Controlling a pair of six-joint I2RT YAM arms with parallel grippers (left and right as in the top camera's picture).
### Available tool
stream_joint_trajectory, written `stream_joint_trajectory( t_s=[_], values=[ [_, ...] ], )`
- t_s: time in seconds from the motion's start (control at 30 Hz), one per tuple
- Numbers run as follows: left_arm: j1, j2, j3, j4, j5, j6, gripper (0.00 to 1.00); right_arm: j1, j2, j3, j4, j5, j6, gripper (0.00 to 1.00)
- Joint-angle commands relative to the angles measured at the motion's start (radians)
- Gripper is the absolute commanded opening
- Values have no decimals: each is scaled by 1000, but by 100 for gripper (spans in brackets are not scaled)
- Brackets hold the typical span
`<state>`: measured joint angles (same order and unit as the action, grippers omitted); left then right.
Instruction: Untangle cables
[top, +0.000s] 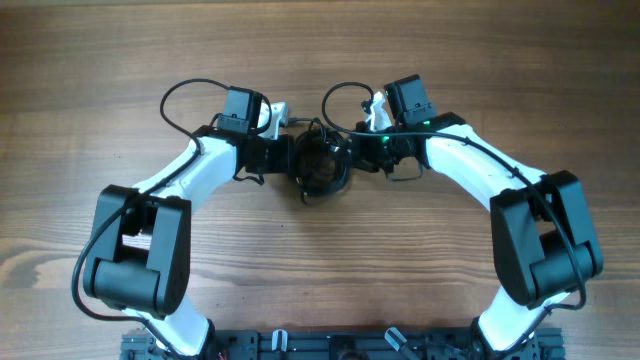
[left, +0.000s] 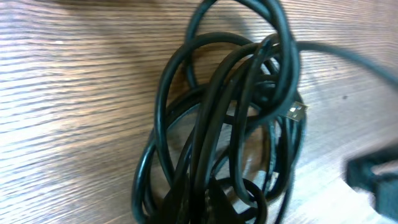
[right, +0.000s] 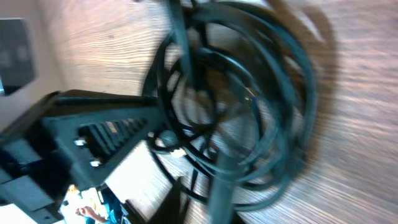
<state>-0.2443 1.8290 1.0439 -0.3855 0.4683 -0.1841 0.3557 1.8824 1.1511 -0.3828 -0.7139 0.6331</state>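
Observation:
The cables (top: 322, 166) are thin black cords wound in a fist-sized tangle at the table's middle, between both arms. My left gripper (top: 293, 158) reaches into the tangle from the left. In the left wrist view its dark fingers (left: 208, 202) sit close together on strands of the tangle (left: 236, 118), and a small metal plug end (left: 298, 111) shows on the right. My right gripper (top: 352, 152) meets the tangle from the right. The right wrist view is blurred; its fingers (right: 198, 198) are still partly open, closing by the loops (right: 249, 106).
The wooden table (top: 110, 70) surrounds the tangle. Thicker black robot wires loop above each wrist (top: 185, 92) (top: 340, 92). The left arm's gripper body (right: 81, 137) fills the left of the right wrist view, very close to my right gripper.

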Motion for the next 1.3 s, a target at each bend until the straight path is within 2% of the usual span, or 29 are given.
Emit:
stream_joint_trajectory(
  t_s=[0.0, 0.1, 0.17, 0.23, 0.3, 0.37, 0.4, 0.43, 0.47, 0.53, 0.63, 0.7, 0.83, 0.93, 1.03, 1.07, 1.13, 1.17, 1.23, 1.27],
  values=[
    [-6, 11, -6, -24, -198, -89, 10, -2, 16, 12, -101, 165, -6, 4],
    [-3, 11, -6, -70, -404, -190, 10, -14, 5, 13, -166, 212, -68, 4],
    [18, 11, -3, -87, -420, -195, 20, -23, -26, 24, -192, 170, -103, 4],
    [59, 11, 10, -118, -399, -195, 18, -22, -73, 41, -233, 164, -166, 4],
    [90, 10, 11, -121, -306, -194, 43, -22, -105, 41, -236, 162, -169, 6],
    [118, 8, 11, -121, -190, -190, 56, -21, -108, 41, -260, 147, -192, 22],
    [134, 2, 11, -121, -135, -185, 72, -20, -108, 40, -269, 148, -221, 28],
    [146, -5, 11, -121, -88, -167, 79, -19, -108, 40, -273, 148, -241, 35],
    [159, -16, 11, -121, -17, -125, 79, -19, -108, 40, -271, 148, -243, 45],
    [182, -42, 11, -124, 81, -80, 80, -19, -108, 46, -262, 124, -249, 54],
    [181, -49, 11, -123, 80, -80, 80, -19, -108, 69, -240, 132, -278, 78],
    [169, -49, 10, -107, 56, -81, 78, -19, -108, 69, -186, 266, -231, 79],
    [101, -47, 9, -80, -69, -82, 79, -4, -106, 68, -42, 277, -229, 75],
    [37, -37, 9, -66, -197, -86, 73, 31, -106, 68, 28, 278, -194, 70],
    [5, -9, 9, -51, -255, -86, 73, 81, -106, 64, 68, 383, -127, 66],
    [5, -9, 9, -52, -258, -85, 69, 91, -106, 64, 71, 400, -127, 64],
    [7, -9, 9, -52, -257, -86, 39, 108, -106, 64, 90, 404, -128, 61],
    [7, -9, 9, -52, -257, -86, 30, 114, -106, 60, 107, 403, -128, 59],
    [6, -9, 9, -52, -257, -86, 26, 124, -105, 41, 155, 404, -127, 55],
    [6, -9, 9, -53, -256, -86, 25, 125, -104, 26, 182, 412, -119, 50]
  ],
)
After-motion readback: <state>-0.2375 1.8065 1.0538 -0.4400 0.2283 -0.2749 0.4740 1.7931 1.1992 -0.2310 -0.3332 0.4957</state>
